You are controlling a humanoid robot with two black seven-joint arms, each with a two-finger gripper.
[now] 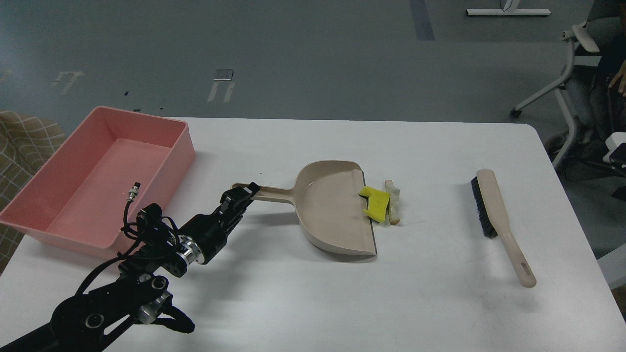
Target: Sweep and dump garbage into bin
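At frame centre-left, the left gripper (243,191) has its jaws on the dustpan (332,208) handle end; how tightly they close, I cannot tell. The garbage (384,203) lies at the pan's lip on the desk (313,293), ready for sweeping; the bin (98,176) waits upper left.

The white table (303,293) carries everything. Left of my claw (243,192) sits the pink bin (181,151), at the table's left edge. The beige dustpan (332,215) lies just right of my claw, handle end at my fingertips. At its far lip lie the yellow scrap (376,204) and the pale stick (393,203), side by side. Well right of those lies the brush (499,215).
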